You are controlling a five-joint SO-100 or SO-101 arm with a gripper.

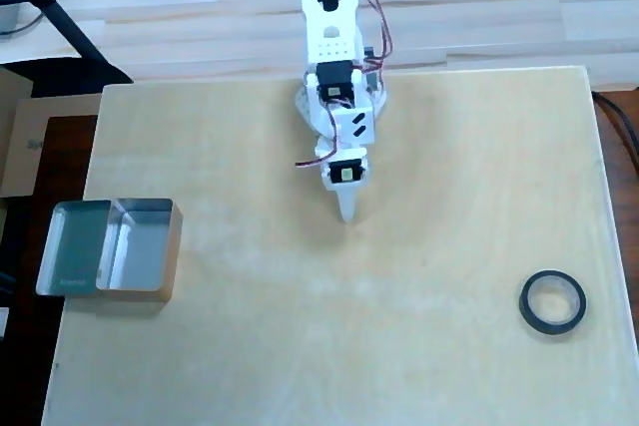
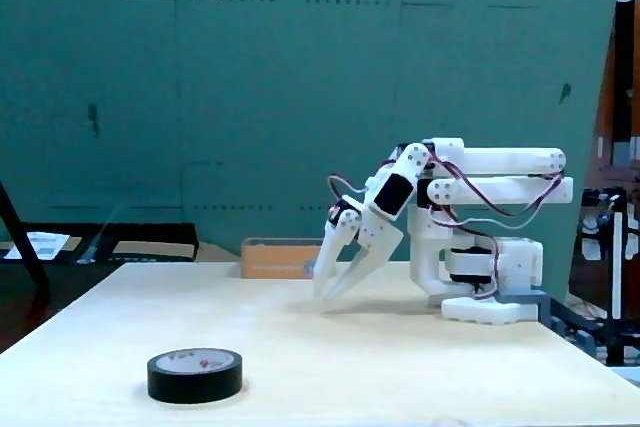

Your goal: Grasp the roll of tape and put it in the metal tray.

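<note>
Overhead view: roll of tape far from metal tray.

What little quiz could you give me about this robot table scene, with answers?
1. True or false: the roll of tape already lies in the metal tray.
2. In the overhead view, the tape lies toward which side of the table: A left, B right, C centre?
3. Fill in: in the fixed view, the tool is out in front of the arm's base with its tips pointing ____ at the table.

Key: 1 false, the tape lies on the bare table, far from the tray. 2 B. 3 down; the fingers are slightly parted and hold nothing.
</note>
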